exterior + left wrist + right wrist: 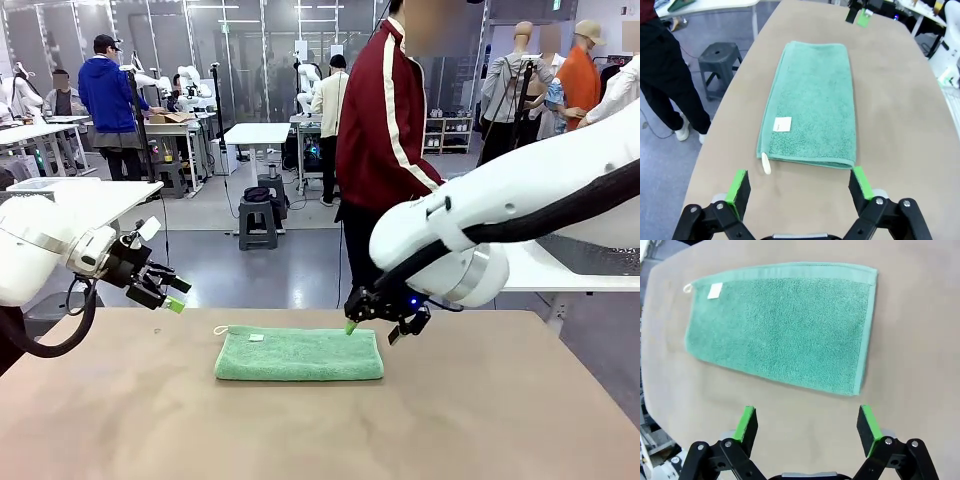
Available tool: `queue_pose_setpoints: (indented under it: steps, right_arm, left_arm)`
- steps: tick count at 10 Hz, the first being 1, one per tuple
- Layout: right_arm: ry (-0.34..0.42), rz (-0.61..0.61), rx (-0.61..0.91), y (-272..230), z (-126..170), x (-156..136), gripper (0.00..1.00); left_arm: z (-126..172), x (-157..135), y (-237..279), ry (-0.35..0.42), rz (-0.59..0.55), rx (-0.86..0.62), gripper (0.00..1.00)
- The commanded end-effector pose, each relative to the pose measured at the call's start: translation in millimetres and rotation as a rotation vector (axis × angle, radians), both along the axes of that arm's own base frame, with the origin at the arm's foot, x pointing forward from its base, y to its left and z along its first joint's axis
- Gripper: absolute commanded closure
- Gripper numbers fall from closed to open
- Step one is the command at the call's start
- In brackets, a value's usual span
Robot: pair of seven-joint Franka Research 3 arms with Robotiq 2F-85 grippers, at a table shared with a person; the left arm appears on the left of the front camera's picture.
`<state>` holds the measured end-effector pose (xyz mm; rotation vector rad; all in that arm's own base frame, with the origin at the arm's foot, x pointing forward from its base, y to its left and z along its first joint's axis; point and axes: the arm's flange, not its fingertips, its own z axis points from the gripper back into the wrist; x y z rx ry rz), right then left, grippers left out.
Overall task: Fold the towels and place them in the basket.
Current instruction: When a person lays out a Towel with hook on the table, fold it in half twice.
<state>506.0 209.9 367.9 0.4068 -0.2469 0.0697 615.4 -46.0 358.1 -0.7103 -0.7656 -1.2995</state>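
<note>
Mint green towel, folded into a flat rectangle with its white label uppermost, lying mid-table. Right gripper poised at its far right corner, jaws spread and empty; left gripper well apart to the left, likewise spread.

Front camera looks across the table; both wrist cameras overlook the towel.

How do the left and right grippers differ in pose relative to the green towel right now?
The left gripper hangs off the folded mint green towel's left end, clear of it, fingers angled sideways; the right gripper hovers by its far right corner, pointing down. Both are open and empty.
</note>
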Motion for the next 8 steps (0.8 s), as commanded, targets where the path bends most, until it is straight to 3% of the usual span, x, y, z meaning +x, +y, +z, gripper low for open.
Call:
queue_pose_setpoints:
  steps: [1,4,8]
  right_arm:
    - [0.0,-0.079,-0.074,26.2,-6.6,12.6,0.0]
    - [0.013,-0.162,-0.161,44.8,-25.3,26.8,0.0]
    - [0.049,-0.174,-0.189,49.3,-45.6,43.9,0.0]
  left_arm:
    - [2.1,-0.3,0.0,-0.001,0.0,-0.002,0.0]
    - [2.1,-0.3,0.0,-0.001,0.0,-0.002,0.0]
    - [2.1,-0.3,0.0,-0.001,0.0,-0.002,0.0]
